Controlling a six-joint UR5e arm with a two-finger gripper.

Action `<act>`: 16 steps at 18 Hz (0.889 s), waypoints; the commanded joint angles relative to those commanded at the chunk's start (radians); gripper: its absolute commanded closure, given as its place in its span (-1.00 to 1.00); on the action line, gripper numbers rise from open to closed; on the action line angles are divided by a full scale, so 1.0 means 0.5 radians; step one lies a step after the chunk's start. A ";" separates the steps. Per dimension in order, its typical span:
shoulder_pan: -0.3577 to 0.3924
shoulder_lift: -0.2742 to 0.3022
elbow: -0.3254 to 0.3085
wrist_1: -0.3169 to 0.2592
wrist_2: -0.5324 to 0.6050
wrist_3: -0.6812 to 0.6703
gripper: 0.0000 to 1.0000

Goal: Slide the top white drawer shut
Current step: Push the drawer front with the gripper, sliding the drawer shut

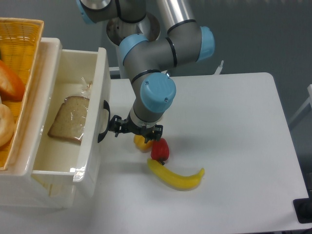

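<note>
The top white drawer stands pulled out at the left, a glossy cream box with a black curved handle on its front panel. A bagged slice of bread lies inside it. My gripper hangs just right of the handle, its black fingers close to or touching the front panel. The fingers are wide open.
A yellow wicker basket with bread rolls sits on top at the far left. On the table under the wrist lie a yellow pepper, a red pepper and a banana. The arm's base stands behind.
</note>
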 joint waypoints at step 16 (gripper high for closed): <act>-0.150 0.012 0.006 0.000 -0.012 -0.006 -1.00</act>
